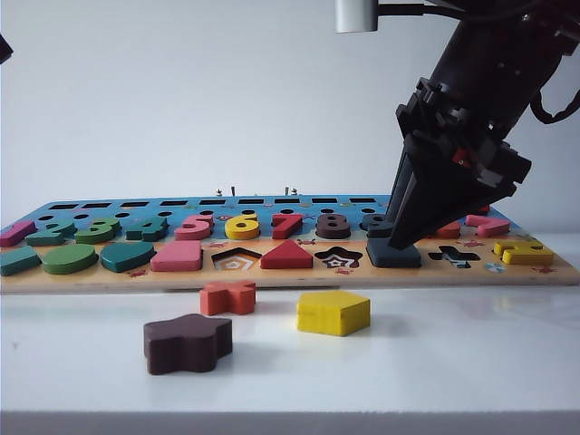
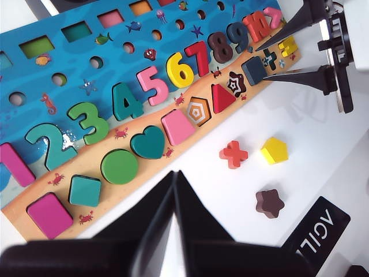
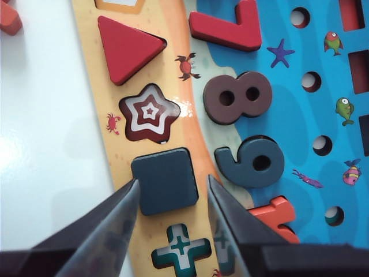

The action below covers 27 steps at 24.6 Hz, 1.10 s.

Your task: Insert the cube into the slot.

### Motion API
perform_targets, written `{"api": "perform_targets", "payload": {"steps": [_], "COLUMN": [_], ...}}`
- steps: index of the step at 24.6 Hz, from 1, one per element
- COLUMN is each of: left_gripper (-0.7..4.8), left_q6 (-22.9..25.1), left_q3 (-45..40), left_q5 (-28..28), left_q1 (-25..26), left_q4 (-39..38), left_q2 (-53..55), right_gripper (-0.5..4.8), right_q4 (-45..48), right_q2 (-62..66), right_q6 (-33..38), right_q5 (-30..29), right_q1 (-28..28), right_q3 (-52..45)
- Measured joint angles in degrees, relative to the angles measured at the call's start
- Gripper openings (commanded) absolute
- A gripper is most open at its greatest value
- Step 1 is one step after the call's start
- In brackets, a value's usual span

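Right now the right hand (image 3: 173, 202) is down at the puzzle board (image 1: 290, 272), its two dark fingers (image 3: 109, 231) standing on either side of the cube (image 3: 166, 180), which sits flat in the row of shapes between the star recess (image 3: 149, 112) and the cross recess (image 3: 180, 249). In the right wrist view the fingers lie close along two opposite edges of the cube, parted about as wide as the block itself; whether they press on it or stand just off it cannot be told. The cube fills the slot, so none of the slot's floor shows, and in the exterior view the cube (image 1: 393, 253) lies low in the board with the right hand (image 1: 405, 237) pointing steeply down onto it. The left hand (image 2: 173, 190) hangs well apart from that spot, over the counter (image 1: 453, 362) near the board's other end, with its fingers drawn together to a narrow point and nothing between them. On the counter in front of the board lie a red cross block (image 1: 227, 296), a yellow pentagon block (image 1: 333, 312) and a dark brown flower-shaped block (image 1: 188, 343), each apart from the others. A red triangle (image 3: 127, 47) rests in the board beyond the star recess.
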Motion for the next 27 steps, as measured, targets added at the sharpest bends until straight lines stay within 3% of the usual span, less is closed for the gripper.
{"api": "perform_targets", "payload": {"steps": [8, 15, 23, 27], "left_gripper": [0.17, 0.17, 0.17, 0.17], "left_q6": [0.00, 0.00, 0.00, 0.00], "left_q3": [0.00, 0.00, 0.00, 0.00], "left_q5": [0.00, 0.00, 0.00, 0.00], "left_q1": [0.00, 0.00, 0.00, 0.00], "left_q4": [0.00, 0.00, 0.00, 0.04], "left_q2": [0.00, 0.00, 0.00, 0.00], "right_gripper": [2.20, 2.20, 2.20, 2.20], "right_q4": [0.02, 9.81, 9.86, 11.06], "right_q2": [-1.03, -10.73, -15.43, -18.12], "right_q6": [1.90, 19.87, 44.33, 50.49], "right_q5": [-0.20, -0.50, -0.81, -0.94], "right_q1": [0.07, 0.13, -2.21, -4.98], "right_q3": [0.00, 0.50, -0.33, -2.49]}}
